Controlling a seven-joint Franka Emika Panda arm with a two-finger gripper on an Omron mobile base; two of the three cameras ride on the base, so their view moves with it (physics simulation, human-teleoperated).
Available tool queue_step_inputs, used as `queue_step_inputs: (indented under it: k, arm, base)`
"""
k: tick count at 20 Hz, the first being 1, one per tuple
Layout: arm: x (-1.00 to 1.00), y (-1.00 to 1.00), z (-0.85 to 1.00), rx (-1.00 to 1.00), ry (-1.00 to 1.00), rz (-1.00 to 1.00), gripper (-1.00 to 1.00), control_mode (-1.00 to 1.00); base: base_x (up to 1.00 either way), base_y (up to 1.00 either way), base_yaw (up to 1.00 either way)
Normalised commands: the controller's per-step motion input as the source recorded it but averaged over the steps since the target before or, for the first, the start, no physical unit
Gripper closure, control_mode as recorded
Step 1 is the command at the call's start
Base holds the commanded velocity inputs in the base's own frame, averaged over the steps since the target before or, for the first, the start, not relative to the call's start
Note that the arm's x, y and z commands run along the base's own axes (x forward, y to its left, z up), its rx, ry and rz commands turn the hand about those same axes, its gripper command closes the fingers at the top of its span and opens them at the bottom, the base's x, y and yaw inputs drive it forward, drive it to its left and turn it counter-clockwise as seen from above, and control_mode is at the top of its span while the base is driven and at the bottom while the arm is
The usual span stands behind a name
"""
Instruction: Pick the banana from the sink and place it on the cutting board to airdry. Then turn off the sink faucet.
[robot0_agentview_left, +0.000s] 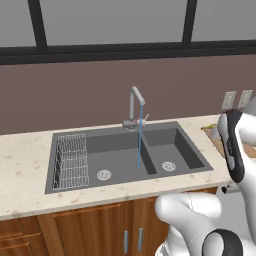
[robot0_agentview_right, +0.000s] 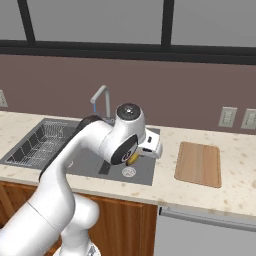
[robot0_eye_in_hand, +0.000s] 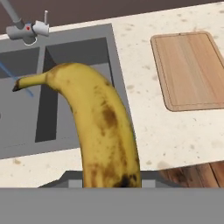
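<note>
While hand (robot0_agentview_right: 136, 156) grips banana (robot0_eye_in_hand: 98, 127) above sink (robot0_agentview_right: 145, 172) right basin, cutting board (robot0_agentview_right: 198, 163) lies right of sink; faucet (robot0_agentview_left: 135, 107) running.

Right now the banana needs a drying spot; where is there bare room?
The cutting board lies bare, with open counter between it and the sink. The sink's left basin is crowded by the wire rack; the banana is lifted.
</note>
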Motion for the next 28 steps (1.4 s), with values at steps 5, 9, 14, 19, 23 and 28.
queue_step_inputs:
  k: [5,9,14,19,23,28]
  arm:
    - [0.07,-0.36,-0.07,-0.01,0.01,-0.01,1.00,-1.00]
    - [0.14,-0.39,-0.05,-0.04,0.02,0.00,1.00,-1.00]
    - [0.24,-0.33,-0.13,-0.09,0.00,0.00,1.00,-1.00]
    - [0.26,-0.35,-0.17,-0.09,0.00,0.00,1.00,-1.00]
    - [0.27,-0.27,-0.22,-0.03,0.00,0.00,1.00,-1.00]
    - [0.28,-0.32,-0.22,0.00,0.00,0.00,1.00,-1.00]
  base:
    - [0.00,0.00,0.00]
    - [0.00,0.00,0.00]
    - [0.00,0.00,0.00]
    - [0.00,0.00,0.00]
    - [0.00,0.00,0.00]
    - [0.00,0.00,0.00]
